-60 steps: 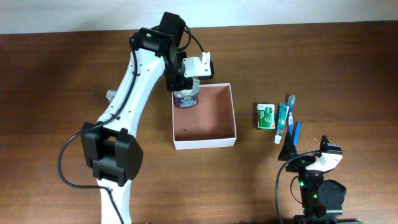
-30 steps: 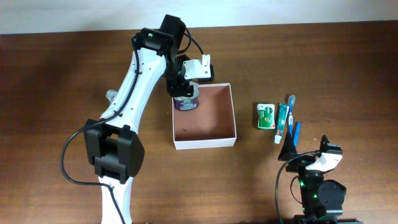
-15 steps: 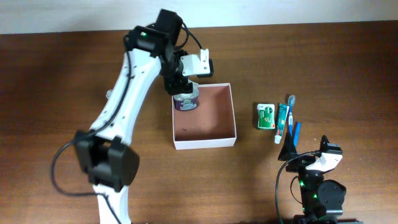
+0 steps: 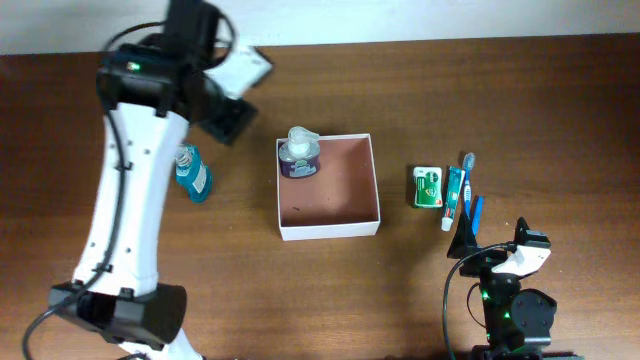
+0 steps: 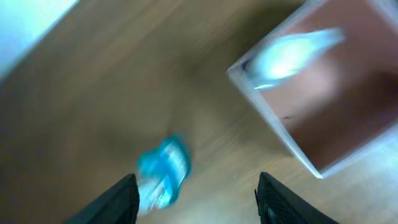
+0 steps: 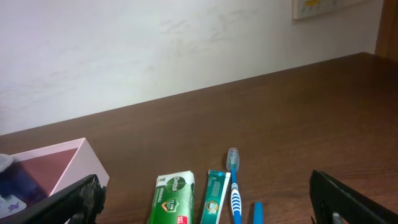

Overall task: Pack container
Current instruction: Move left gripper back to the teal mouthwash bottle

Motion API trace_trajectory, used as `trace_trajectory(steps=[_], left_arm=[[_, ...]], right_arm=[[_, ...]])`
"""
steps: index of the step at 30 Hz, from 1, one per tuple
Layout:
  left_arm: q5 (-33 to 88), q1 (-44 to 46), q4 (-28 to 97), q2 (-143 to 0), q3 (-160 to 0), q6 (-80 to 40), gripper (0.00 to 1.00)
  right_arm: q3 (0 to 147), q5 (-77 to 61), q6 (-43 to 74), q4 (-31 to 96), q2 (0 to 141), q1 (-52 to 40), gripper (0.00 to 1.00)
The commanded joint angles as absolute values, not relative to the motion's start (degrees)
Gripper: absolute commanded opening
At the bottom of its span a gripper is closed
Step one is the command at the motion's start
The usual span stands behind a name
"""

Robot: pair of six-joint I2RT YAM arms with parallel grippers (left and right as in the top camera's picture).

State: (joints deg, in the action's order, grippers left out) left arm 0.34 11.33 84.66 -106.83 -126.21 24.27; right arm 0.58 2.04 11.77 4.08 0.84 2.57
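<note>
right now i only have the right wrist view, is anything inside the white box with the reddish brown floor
Observer: Yes. One small purple bottle with a white cap stands in the far left corner of the shallow white-walled square box.
Operator: where is the left end effector
Observer: The left end effector is open and empty, up over the brown wooden table to the left of the box.
Operator: anything waiting on that side
Observer: A small blue bottle is on the table left of the box, apart from its wall.
</note>
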Motion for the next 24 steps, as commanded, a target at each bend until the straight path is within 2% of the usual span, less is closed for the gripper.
trace_trajectory(steps=[1,3,8,16,24], left_arm=[[-6.9,6.1,85.6,-106.9,-126.4,9.6,0.66],[-6.7,3.5,85.8,-106.9,-126.2,8.5,0.76],[0.2,-2.4,85.8,-106.9,-123.3,8.5,0.87],[1.4,-4.4,81.3,-106.9,-111.1,8.9,0.87],[1.4,-4.0,75.4,-106.9,-105.6,9.3,0.86]], right_arm=[[0.3,2.1,11.4,4.5,0.4,2.3,0.98],[0.3,2.1,11.4,4.5,0.4,2.3,0.98],[0.3,2.1,11.4,4.5,0.4,2.3,0.98],[0.3,2.1,11.4,4.5,0.4,2.3,0.98],[0.3,2.1,11.4,4.5,0.4,2.3,0.98]])
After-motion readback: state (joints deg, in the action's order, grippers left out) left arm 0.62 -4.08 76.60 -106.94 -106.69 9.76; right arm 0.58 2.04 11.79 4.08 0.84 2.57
